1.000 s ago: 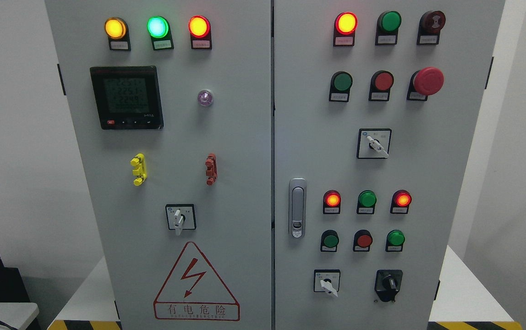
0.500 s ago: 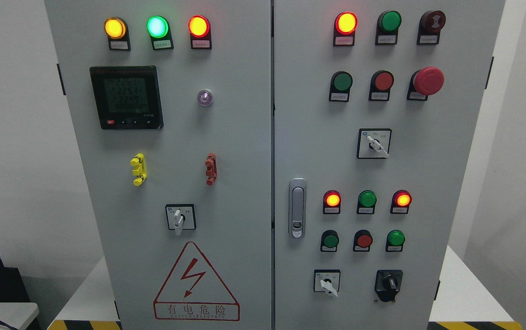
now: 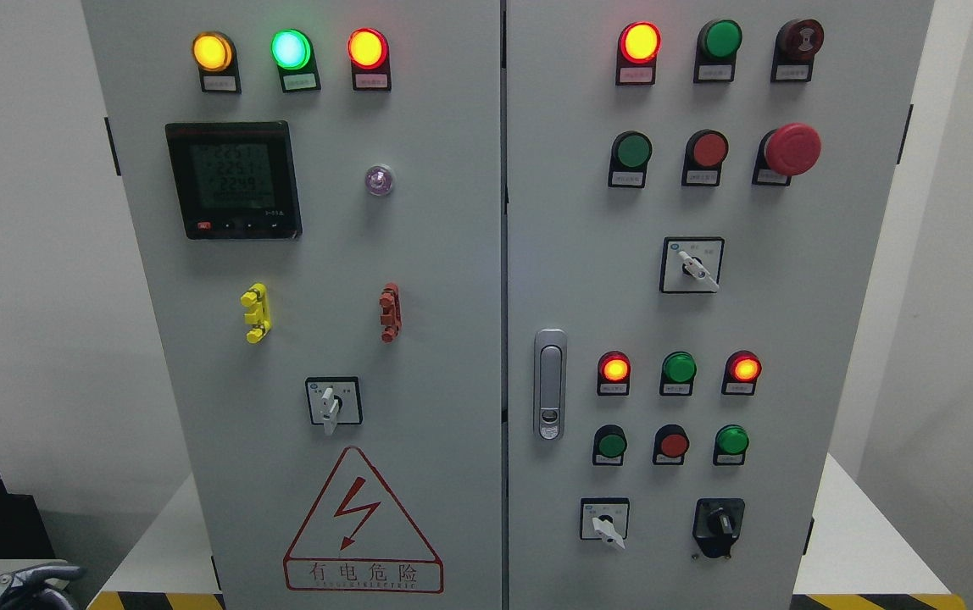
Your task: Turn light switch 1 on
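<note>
Showing at the lower left corner, nearest the camera, is the grey metal left hand [image 3: 25, 580]; so little of it is in view that I cannot tell whether its fingers are open or closed, and it touches nothing on the panel. Beyond it a white table [image 3: 156, 551] with a yellow-and-black striped edge [image 3: 160, 600] carries a grey two-door cabinet [image 3: 453, 254].

The switch labels are too small to read, so which one is light switch 1 cannot be told. Four rotary switches are on the doors:
- The left door selector [image 3: 333, 402] sits low and central, above the red warning triangle [image 3: 362, 525]. Its white lever runs almost vertical, tip pointing down.
- The upper right selector [image 3: 692, 265] sits mid-height on the right door, with its lever diagonal and its tip to the lower right.
- The lower right selector [image 3: 604, 519] sits near the bottom, with the same diagonal and its tip to the lower right.
- The black knob [image 3: 719, 525] just beside it stands roughly upright.

Higher on the left door are a digital meter [image 3: 234, 180] and lit yellow, green and red lamps. A red mushroom button [image 3: 792, 149] sits at the upper right. White wall lies behind.
</note>
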Robot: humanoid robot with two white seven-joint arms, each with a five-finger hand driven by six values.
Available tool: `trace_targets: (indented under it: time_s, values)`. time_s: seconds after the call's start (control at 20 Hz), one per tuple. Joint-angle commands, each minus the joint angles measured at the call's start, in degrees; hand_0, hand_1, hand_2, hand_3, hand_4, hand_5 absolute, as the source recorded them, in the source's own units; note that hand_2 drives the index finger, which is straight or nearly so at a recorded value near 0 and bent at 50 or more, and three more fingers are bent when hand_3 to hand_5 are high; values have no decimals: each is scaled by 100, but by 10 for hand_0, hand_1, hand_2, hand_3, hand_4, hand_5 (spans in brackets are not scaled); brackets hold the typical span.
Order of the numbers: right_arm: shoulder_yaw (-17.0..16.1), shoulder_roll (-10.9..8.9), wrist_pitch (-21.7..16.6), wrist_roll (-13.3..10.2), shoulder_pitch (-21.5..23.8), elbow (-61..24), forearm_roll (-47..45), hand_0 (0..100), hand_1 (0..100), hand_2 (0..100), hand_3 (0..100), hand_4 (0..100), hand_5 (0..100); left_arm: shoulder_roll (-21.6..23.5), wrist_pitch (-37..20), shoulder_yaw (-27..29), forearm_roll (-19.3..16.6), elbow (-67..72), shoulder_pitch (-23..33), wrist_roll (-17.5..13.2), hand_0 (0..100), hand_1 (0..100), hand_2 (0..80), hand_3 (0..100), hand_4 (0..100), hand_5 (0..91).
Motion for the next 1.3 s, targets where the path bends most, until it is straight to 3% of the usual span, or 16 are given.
trace_targets:
  time_s: [0.0,0.2,0.4,0.55,0.8,1.25]
  values:
    - [97,2,8,-3,2,0,-140,120,389,0,0,0,0,-246,256,-1374,-228,-406,-358,331,34,12,397,744,796,786]
    - [97,2,-1,-3,2,0,-140,120,389,0,0,0,0,-572,564,-1902,-298,-406,-587,779,41,8,398,747,797,807]
    - [97,2,8,-3,-7,0,-140,120,389,0,0,0,0,-879,652,-2104,-808,-406,-570,920,44,12,403,748,797,823]
    - [97,2,8,-3,2,0,-140,120,389,0,0,0,0,-1160,914,-2289,-1123,-406,-561,1376,50,14,406,748,797,831]
    - [97,2,8,-3,-7,0,-140,120,389,0,0,0,0,-1415,1653,-2456,-1537,-406,-683,1843,61,27,411,750,794,844]
    - [97,2,-1,-3,-7,0,-140,120,389,0,0,0,0,-1521,2716,-2939,-1670,-397,-1141,2687,20,296,461,789,822,867]
